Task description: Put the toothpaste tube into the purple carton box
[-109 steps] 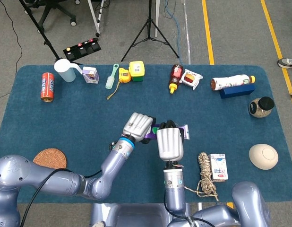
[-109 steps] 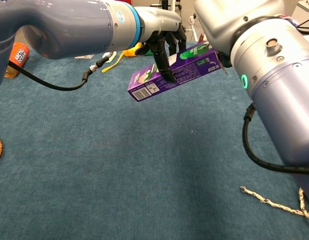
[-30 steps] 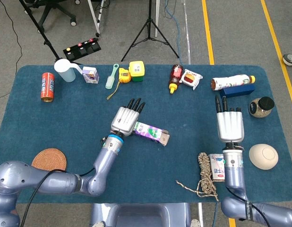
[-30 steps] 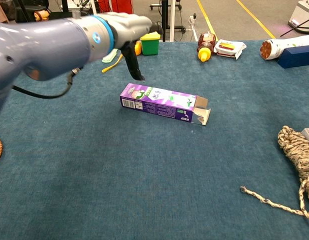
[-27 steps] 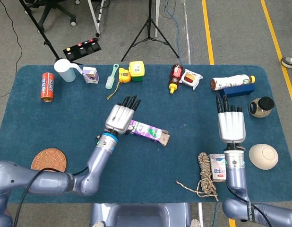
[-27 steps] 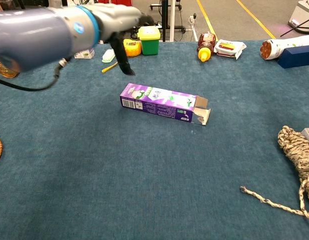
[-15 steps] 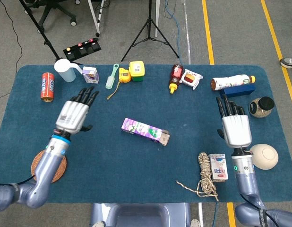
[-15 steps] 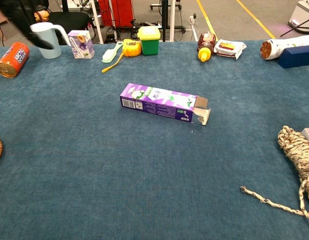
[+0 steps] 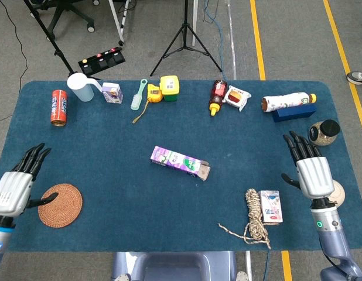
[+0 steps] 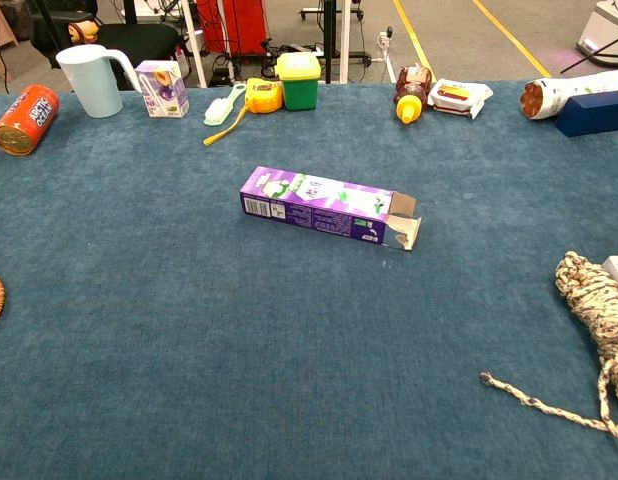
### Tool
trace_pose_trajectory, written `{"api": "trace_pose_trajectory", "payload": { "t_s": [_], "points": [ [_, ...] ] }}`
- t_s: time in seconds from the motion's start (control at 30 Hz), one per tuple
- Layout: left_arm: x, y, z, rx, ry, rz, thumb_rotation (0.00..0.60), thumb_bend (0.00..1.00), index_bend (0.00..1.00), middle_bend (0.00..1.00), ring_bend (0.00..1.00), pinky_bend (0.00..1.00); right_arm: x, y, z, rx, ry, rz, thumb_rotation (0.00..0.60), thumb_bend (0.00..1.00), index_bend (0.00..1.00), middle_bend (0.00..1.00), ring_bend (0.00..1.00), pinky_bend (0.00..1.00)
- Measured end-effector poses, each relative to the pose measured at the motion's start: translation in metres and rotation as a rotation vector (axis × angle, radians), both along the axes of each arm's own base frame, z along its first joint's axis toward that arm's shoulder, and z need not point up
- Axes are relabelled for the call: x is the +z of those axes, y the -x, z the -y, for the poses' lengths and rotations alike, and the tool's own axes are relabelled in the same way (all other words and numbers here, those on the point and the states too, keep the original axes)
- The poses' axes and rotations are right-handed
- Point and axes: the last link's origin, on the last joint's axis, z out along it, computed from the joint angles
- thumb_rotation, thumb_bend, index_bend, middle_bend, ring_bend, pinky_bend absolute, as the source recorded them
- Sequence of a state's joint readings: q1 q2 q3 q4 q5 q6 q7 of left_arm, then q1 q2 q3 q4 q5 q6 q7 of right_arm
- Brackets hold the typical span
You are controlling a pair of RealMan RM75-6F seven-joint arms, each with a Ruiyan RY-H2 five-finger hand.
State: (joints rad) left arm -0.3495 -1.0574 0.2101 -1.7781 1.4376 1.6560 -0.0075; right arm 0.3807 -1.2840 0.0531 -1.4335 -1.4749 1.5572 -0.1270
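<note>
The purple carton box lies flat in the middle of the blue table, its open flap end toward the right. No toothpaste tube shows outside it; the inside of the box is hidden. My left hand hovers at the table's near left edge, fingers spread and empty. Far from the box, my right hand is at the near right edge, also spread and empty. Neither hand appears in the chest view.
A woven coaster lies beside the left hand. A coiled rope, a small white packet and a beige bowl sit near the right hand. Along the far edge stand a can, a jug, bottles and small boxes.
Both hands let go of the carton, which now lies on the table. The left hand has pulled back to the near left edge, the right hand to the near right edge.
</note>
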Motion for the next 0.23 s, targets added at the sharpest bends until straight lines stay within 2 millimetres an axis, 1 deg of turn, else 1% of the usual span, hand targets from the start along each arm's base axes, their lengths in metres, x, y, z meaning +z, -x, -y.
{"api": "trace_pose_trajectory", "payload": {
  "t_s": [0.17,0.23],
  "points": [
    [-0.002,0.015,0.032,0.015,-0.027,0.026,0.6,0.11,0.0,0.0,0.0,0.27,0.0,0.001,-0.018,0.066,-0.03,0.052,0.6,0.0,0.06,0.06,0.13,0.22],
    [-0.005,0.018,0.039,0.013,-0.029,0.025,0.6,0.11,0.0,0.0,0.0,0.27,-0.002,0.004,-0.026,0.061,-0.041,0.057,0.6,0.0,0.06,0.06,0.13,0.2]
  ]
}}
